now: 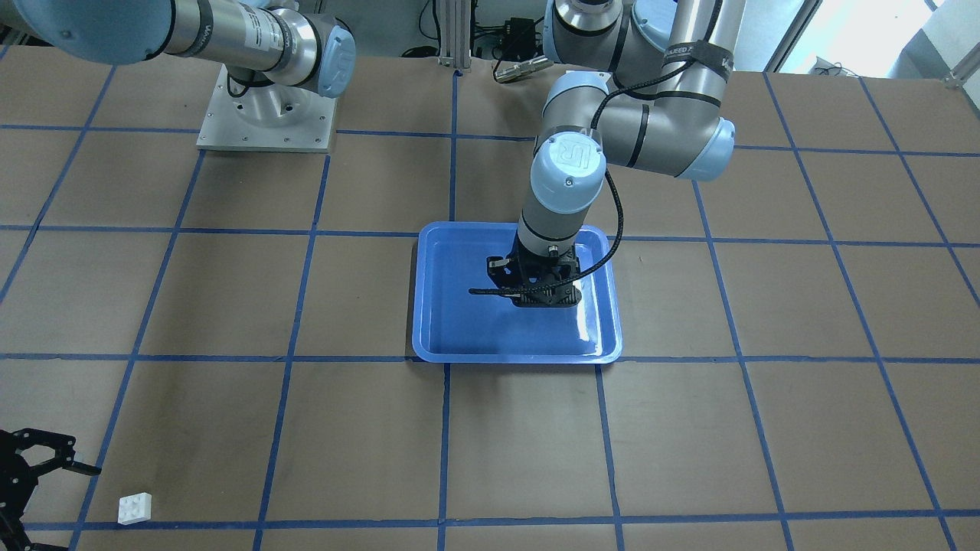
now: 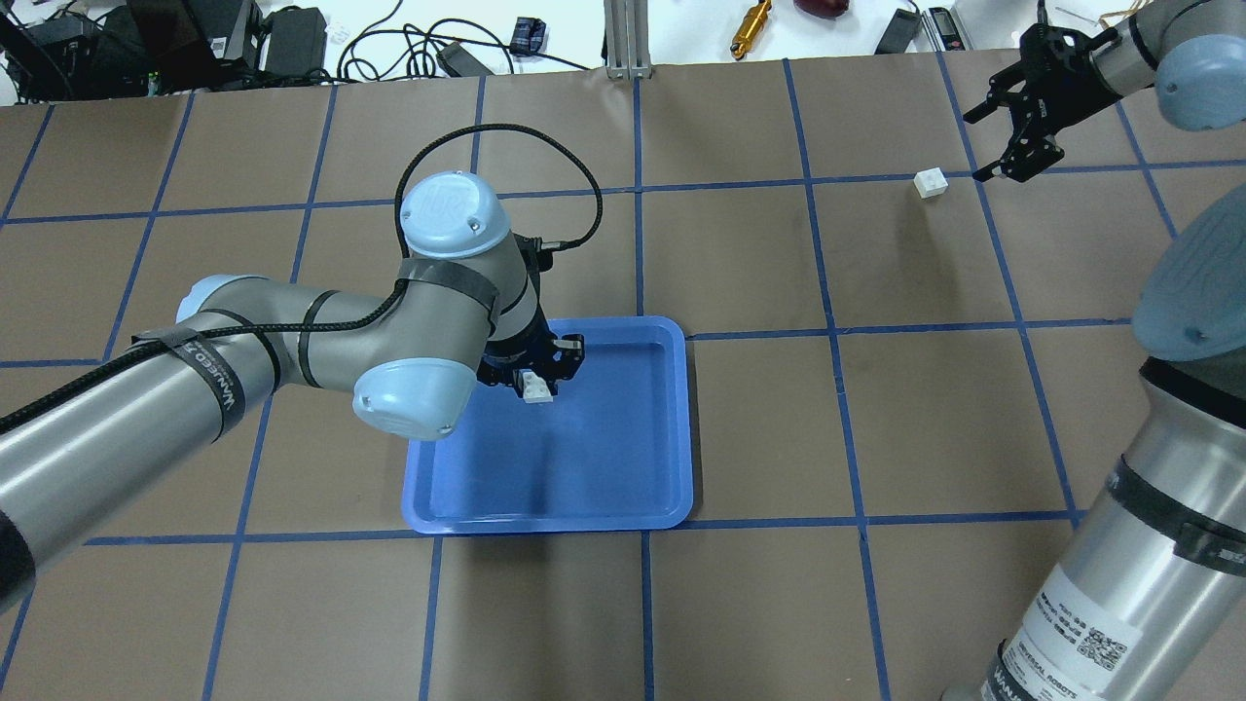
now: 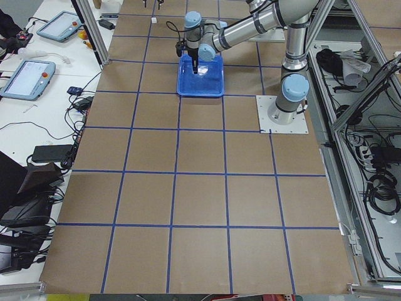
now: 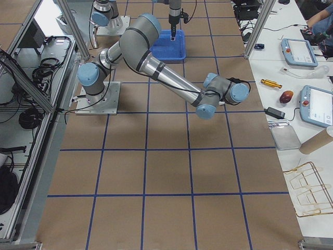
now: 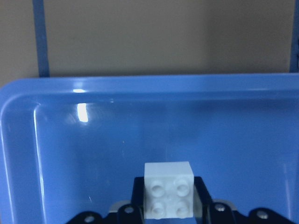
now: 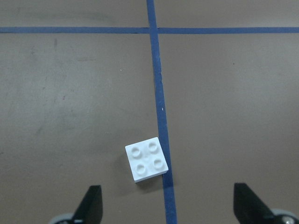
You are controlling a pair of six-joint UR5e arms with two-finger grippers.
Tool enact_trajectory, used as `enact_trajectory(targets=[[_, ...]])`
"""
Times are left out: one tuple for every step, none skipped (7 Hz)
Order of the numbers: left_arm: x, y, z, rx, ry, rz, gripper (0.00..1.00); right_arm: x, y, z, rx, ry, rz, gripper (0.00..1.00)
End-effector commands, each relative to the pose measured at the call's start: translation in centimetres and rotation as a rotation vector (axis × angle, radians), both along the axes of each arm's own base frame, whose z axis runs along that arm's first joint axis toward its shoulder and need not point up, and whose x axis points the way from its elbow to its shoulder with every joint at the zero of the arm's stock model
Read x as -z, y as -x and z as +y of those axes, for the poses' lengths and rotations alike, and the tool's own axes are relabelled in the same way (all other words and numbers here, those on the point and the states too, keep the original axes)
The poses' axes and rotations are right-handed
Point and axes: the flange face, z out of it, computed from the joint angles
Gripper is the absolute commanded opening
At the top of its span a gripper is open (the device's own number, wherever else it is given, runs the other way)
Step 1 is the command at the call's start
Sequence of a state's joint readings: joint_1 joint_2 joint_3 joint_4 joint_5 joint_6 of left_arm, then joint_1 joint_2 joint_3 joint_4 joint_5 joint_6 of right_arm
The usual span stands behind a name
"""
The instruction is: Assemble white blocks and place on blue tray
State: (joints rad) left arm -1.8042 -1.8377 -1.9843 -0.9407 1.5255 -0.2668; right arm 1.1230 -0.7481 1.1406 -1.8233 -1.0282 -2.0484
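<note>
White plastic in my left wrist view: one white block (image 5: pixel 168 190), studs facing the camera, is pinched between the left fingers (image 5: pixel 199 191), which press on its two sides. It hangs over the blue tray (image 2: pixel 623 467), about midway between the tray's left and right sides and toward its far rim as I see it from overhead; whether the block touches the tray floor, I cannot tell. Over on the right side, the second white block (image 6: pixel 146 159) lies studs up on the table (image 2: pixel 779 604), well apart from the tray, one edge lapping onto a blue tape line (image 6: pixel 159 93). The right fingers (image 6: pixel 92 203) are spread wide, nothing between them, hovering just beside and above that block, which sits in the gap ahead of them in the right wrist view. So the two blocks are unjoined, one at the tray, one out on the brown paper.
</note>
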Motion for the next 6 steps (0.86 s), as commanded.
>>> enact_trajectory(targets=[[1.9, 0.1, 1.9, -0.011, -0.045, -0.008, 0.00, 2.6, -0.2, -0.3, -0.044, -0.009, -0.005, 0.99], [2.3, 0.0, 1.6, -0.014, -0.047, -0.007, 0.00, 2.7, -0.5, -0.3, -0.052, -0.013, 0.000, 0.95], [3.5, 0.0, 1.7, -0.019, -0.064, -0.007, 0.00, 2.9, -0.6, -0.3, -0.065, -0.008, 0.000, 0.95], [3.4, 0.1, 1.8, -0.027, -0.057, -0.006, 0.01, 3.2, -1.0, -0.4, -0.081, -0.007, 0.000, 0.95], [3.7, 0.0, 1.9, -0.035, -0.065, -0.009, 0.06, 3.4, -1.7, -0.5, -0.120, -0.005, 0.030, 0.95], [3.9, 0.0, 2.2, -0.036, -0.070, -0.009, 0.57, 3.8, -2.5, -0.5, -0.145, -0.025, 0.063, 0.92]])
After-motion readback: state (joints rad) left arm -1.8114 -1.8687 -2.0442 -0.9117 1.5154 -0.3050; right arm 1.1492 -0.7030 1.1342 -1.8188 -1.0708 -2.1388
